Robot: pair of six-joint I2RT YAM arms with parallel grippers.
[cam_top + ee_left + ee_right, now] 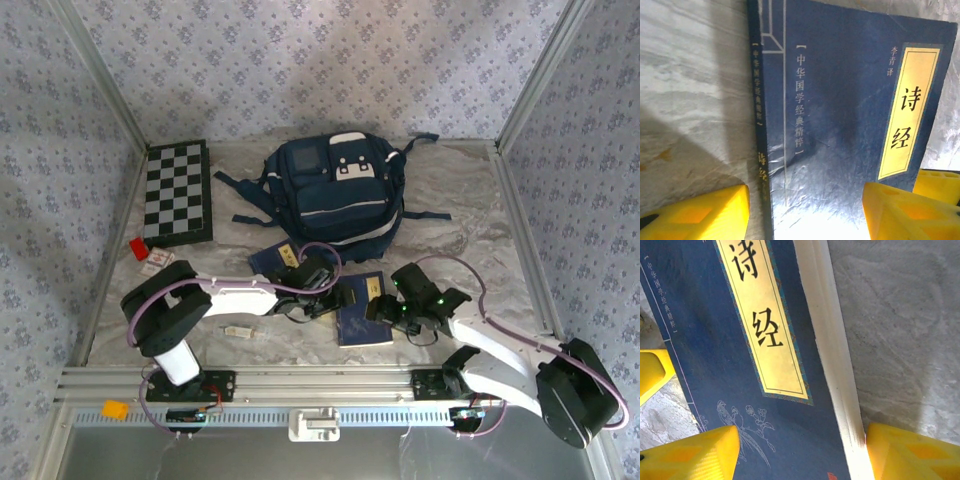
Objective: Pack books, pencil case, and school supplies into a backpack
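Note:
A dark blue book [362,312] with a pale yellow title strip lies flat on the table in front of the navy backpack [335,190]. My left gripper [318,292] is open over its spine side. In the left wrist view [805,200] one yellow finger [695,215] is off the spine over the table and the other is over the cover [840,125]. My right gripper [388,306] is open at the opposite side [802,440], one finger over the cover [715,340], the other [912,452] beside the white page edge. A second dark blue book [272,262] lies partly under the left arm. A small pale stick [238,330] lies near the left arm. The pencil case is out of view.
A black-and-white chequered board [178,192] lies at the back left, with a tiny red block [138,247] and a white card [158,260] near its front corner. Patterned walls close in the table on three sides. The backpack's dark straps [250,218] trail to its left.

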